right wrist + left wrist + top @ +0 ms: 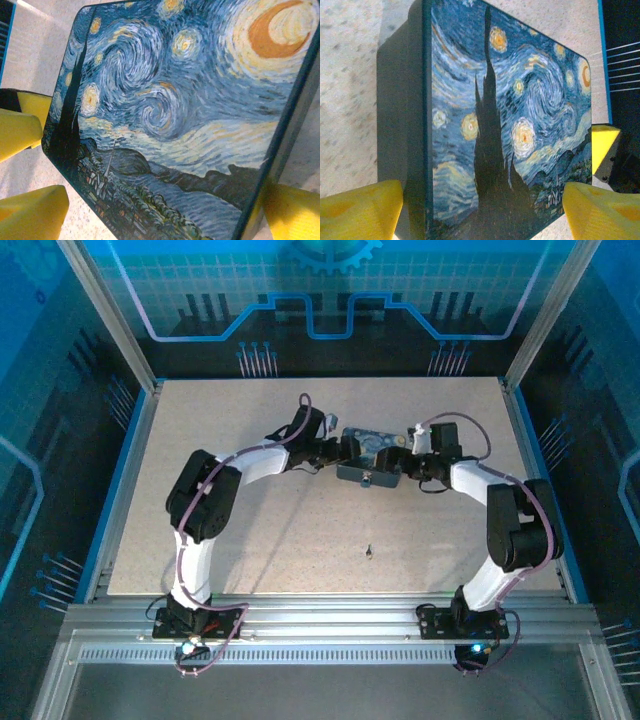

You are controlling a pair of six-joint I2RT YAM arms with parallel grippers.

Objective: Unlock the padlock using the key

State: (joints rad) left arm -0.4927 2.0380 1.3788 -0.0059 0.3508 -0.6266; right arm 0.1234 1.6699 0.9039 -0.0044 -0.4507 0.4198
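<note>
Key (368,552) on counter (250,540), well toward bases from both hands, midway btwn arms. L hand (343,453) & R hand (402,455) straddle painted tin (368,452); clamped or loose, can't tell.

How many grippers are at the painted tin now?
2. The left gripper is at the left end of the painted tin, the right gripper at its right end; each has the tin between its fingers.

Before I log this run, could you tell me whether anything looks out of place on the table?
Yes: a tiny dark sliver, likely the key, lies alone on the table, well apart from the painted tin. The left gripper and right gripper both straddle that tin, and neither is near the sliver.
</note>
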